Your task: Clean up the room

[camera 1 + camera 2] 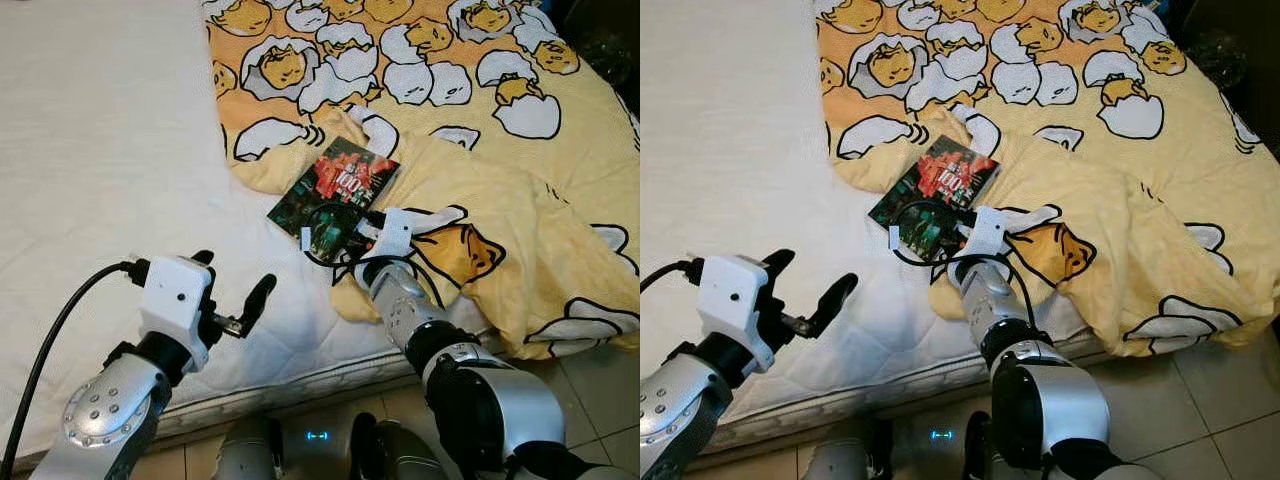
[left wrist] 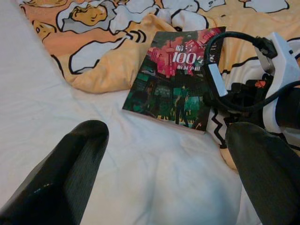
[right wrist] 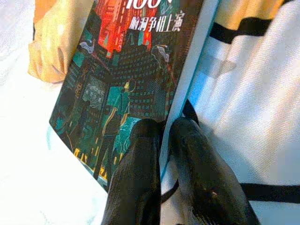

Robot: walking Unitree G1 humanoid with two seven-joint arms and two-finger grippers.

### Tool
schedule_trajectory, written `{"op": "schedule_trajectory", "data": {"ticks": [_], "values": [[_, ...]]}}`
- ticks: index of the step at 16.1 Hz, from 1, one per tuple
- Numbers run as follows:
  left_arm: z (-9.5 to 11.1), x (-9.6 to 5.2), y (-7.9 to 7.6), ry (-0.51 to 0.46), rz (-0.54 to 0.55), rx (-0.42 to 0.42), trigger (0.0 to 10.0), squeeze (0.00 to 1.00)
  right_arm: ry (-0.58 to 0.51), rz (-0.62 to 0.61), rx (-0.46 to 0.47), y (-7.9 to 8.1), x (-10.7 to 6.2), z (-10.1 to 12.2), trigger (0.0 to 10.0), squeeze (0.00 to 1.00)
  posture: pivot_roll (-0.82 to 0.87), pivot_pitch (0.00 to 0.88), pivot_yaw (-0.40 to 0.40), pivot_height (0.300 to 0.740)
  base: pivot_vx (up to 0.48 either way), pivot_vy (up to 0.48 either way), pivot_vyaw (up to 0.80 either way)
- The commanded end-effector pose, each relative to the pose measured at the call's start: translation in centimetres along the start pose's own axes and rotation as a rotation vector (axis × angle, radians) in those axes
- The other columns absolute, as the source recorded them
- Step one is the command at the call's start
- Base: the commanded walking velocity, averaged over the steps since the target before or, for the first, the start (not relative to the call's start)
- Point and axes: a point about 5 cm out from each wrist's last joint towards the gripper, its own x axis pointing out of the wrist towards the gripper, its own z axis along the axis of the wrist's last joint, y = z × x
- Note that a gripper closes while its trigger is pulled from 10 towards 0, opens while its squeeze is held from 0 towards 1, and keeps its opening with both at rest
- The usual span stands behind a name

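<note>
— Left gripper (image 1: 232, 292) first: where is it, measured from the dark paperback book with the red and teal city cover (image 1: 335, 196)?

— Well to the book's left and nearer the robot, hovering over the white quilted mattress (image 1: 100, 150). Its silver arm rises from the near edge of the bed, wrist turned toward the book. Its two black fingers (image 2: 70, 173) are spread wide with nothing between them.

— And the bed itself?

— Bare white mattress lies left of the book; right of it and beyond it sprawls a rumpled yellow-orange blanket printed with cartoon eggs (image 1: 500, 180). The book lies flat, its far end on the blanket's edge, its near corner on the mattress. Pale floor tiles (image 1: 590, 400) show below the blanket's right end.

— The right gripper (image 3: 166, 136)?

— Right at the book's near right edge. That arm reaches forward from the bedside, a black cable looped over its wrist. The fingers are drawn close together, a narrow gap left, straddling the book's edge: one finger on the cover, the other on the blanket beside it.
</note>
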Motion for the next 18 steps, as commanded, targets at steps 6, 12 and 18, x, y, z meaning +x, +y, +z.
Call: {"op": "schedule_trajectory", "data": {"ticks": [6,12,18], "values": [[-0.7,0.2,-0.4,0.033,-0.013,-0.008,10.0,0.0,-0.067,0.146,-0.042,3.6,0.6,1.3,0.0,0.01,0.29,0.248,0.005,0.723,0.0,0.0,0.0],[-2.0,1.4,1.5,0.085,0.146,-0.146,10.0,0.0,-0.207,0.194,-0.18,3.2,0.0,2.6,0.0,0.04,0.24,0.198,-0.016,0.723,0.0,0.0,0.0],[-2.6,3.5,2.8,0.059,0.279,-0.18,10.0,0.0,-0.347,0.089,-0.364,-0.5,-3.3,3.2,0.0,0.01,0.19,0.098,-0.065,0.723,0.0,0.0,0.0]]}}
